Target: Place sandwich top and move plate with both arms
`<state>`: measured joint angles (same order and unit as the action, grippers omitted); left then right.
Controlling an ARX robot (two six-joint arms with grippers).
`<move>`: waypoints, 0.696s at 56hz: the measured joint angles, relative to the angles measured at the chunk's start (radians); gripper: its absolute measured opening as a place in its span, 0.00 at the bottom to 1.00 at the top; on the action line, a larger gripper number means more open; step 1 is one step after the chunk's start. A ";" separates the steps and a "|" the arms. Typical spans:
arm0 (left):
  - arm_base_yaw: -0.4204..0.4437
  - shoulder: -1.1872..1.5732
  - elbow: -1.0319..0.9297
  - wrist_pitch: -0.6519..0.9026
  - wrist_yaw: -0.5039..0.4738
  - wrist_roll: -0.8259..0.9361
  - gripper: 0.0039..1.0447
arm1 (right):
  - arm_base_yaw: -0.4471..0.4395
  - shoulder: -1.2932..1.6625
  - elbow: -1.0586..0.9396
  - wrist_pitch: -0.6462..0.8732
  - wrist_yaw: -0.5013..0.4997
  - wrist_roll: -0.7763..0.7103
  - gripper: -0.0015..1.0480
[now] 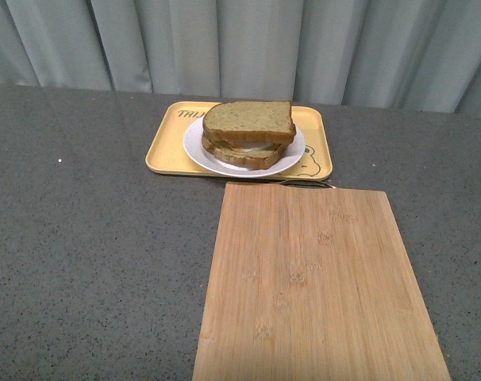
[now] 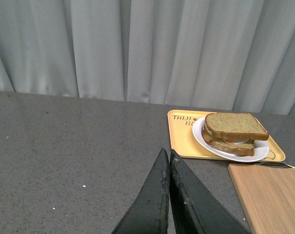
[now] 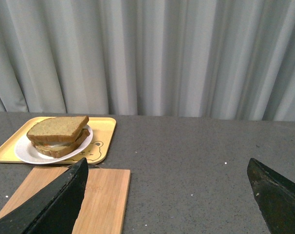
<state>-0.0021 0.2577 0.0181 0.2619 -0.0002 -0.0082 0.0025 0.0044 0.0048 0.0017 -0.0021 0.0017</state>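
From my front camera I see neither arm; the sandwich top (image 1: 249, 121) lies flat as the upper slice of a stacked sandwich, resting on a lower slice (image 1: 242, 155) with a pale filling showing between them; the stack sits on the plate (image 1: 199, 148), and the plate sits inside the yellow tray (image 1: 163, 151) at the far middle of the grey tabletop (image 1: 90, 238); the bamboo cutting board (image 1: 316, 286) lies nearer to me and a little to the right, its far edge just beside the tray's near rim, bare on top. On my left wrist feed the left gripper (image 2: 166, 157) has its two black fingers pressed together with no gap between the tips and nothing between them; it hangs over bare tabletop, well apart from the tray, to the left of it. On my right wrist feed the right gripper (image 3: 168, 165) is spread wide, one finger (image 3: 55, 202) showing over the board and the other (image 3: 276, 195) far off over bare tabletop, holding nothing; the sandwich sits well apart from it, farther back and to the left; a pleated grey curtain (image 1: 240, 44) closes off the far side.
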 joint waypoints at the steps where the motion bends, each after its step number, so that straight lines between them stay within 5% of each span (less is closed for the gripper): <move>1: 0.000 -0.005 0.000 -0.004 0.000 0.000 0.03 | 0.000 0.000 0.000 0.000 0.000 0.000 0.91; 16: 0.000 -0.079 0.000 -0.080 0.000 0.000 0.03 | 0.000 0.000 0.000 0.000 0.000 0.000 0.91; 23: 0.000 -0.237 0.000 -0.253 0.000 0.000 0.05 | 0.000 0.000 0.000 0.000 0.000 0.000 0.91; 39: 0.000 -0.253 0.000 -0.259 0.000 0.000 0.60 | 0.000 0.000 0.000 0.000 0.000 0.000 0.91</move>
<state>-0.0021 0.0051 0.0185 0.0025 0.0002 -0.0078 0.0025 0.0044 0.0048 0.0017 -0.0021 0.0017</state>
